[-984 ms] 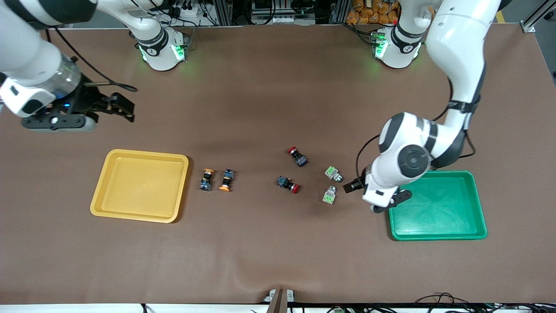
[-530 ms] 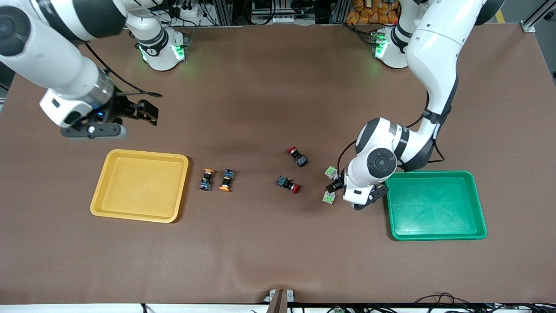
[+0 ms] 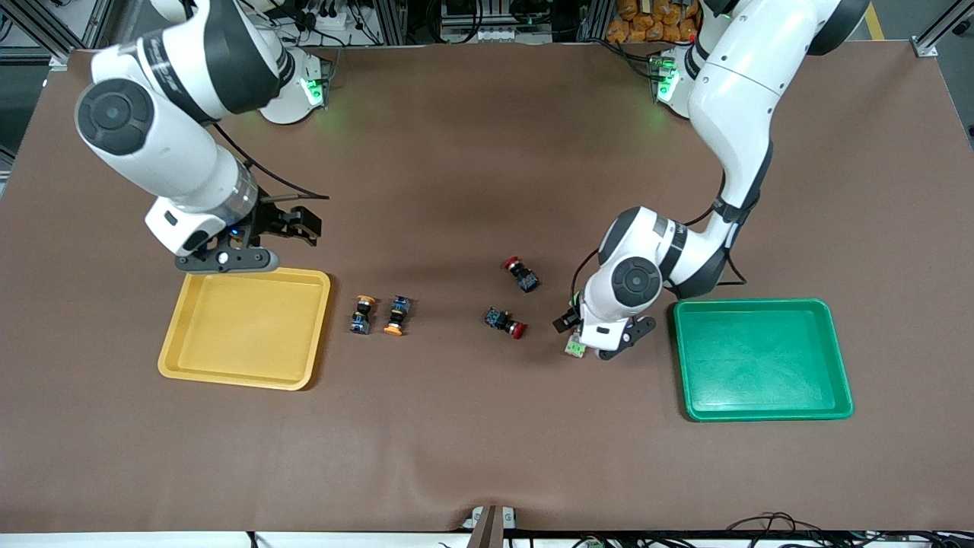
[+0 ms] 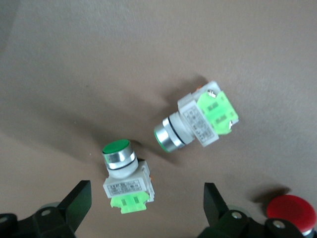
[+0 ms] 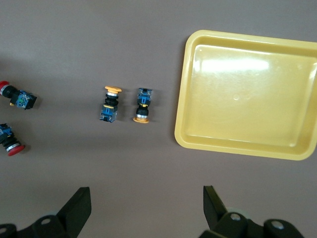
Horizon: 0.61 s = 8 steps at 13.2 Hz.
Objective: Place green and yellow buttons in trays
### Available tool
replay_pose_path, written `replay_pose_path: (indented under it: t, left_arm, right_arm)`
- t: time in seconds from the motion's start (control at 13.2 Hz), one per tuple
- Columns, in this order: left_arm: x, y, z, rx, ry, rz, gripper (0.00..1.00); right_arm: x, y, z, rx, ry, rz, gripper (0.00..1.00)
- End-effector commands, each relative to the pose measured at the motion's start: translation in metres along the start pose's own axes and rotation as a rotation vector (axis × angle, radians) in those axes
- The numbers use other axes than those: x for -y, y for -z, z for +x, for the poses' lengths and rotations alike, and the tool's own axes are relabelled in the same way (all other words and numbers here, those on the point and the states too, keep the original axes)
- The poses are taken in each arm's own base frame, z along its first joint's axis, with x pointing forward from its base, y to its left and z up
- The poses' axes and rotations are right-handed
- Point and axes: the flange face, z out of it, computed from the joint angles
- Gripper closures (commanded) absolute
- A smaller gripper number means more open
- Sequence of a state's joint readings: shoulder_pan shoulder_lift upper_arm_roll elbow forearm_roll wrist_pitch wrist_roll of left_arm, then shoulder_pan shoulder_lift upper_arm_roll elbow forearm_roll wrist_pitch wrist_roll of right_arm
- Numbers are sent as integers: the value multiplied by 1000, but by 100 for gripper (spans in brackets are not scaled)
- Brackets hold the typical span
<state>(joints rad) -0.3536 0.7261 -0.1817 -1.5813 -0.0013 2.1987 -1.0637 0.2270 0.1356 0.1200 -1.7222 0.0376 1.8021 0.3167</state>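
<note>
Since a second ago we see both arms swung in toward the middle of the table: the left gripper point(image 3: 580, 329) has come off the green tray point(image 3: 763, 361) and now hangs over the two green buttons, while the right gripper point(image 3: 295, 226) has travelled from the right arm's end of the table to just above the yellow tray's point(image 3: 245, 325) rim that faces the bases. The left gripper's fingers point(image 4: 79, 198) stand wide apart, holding nothing; directly under them lies one green button point(image 4: 124, 176), and the second green button point(image 4: 195, 122) lies on its side just beside the first, not touching it. The right gripper's fingers point(image 5: 78, 205) are likewise spread and empty. Under its wrist camera we see the two yellow buttons point(image 5: 126, 105) lying side by side, close to the yellow tray and outside it. Two red buttons point(image 3: 514, 298) lie between the yellow pair and the left gripper. Both trays hold nothing.
</note>
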Motion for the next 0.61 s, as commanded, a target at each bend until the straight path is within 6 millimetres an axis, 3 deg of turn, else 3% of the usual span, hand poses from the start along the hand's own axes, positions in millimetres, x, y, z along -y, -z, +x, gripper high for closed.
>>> replay_pose_path:
  t: [0.0,0.15,0.3,0.53]
  left_arm:
    - [4,-3,1,-14,-2,8,0]
    - [5,-11,-4,-7,-8,19,0]
    - [6,-17,-3,-2,-5,26,3]
    - [7,-26,-3,2,-7,33,20]
  right_arm:
    - [2,-10,2,2,-22,17,0]
    - [2,-26,8,-7,-24,20,0]
    - [7,-57,14,-35,-20,32,0]
    - [8,-97,23,-44,-30,39,0]
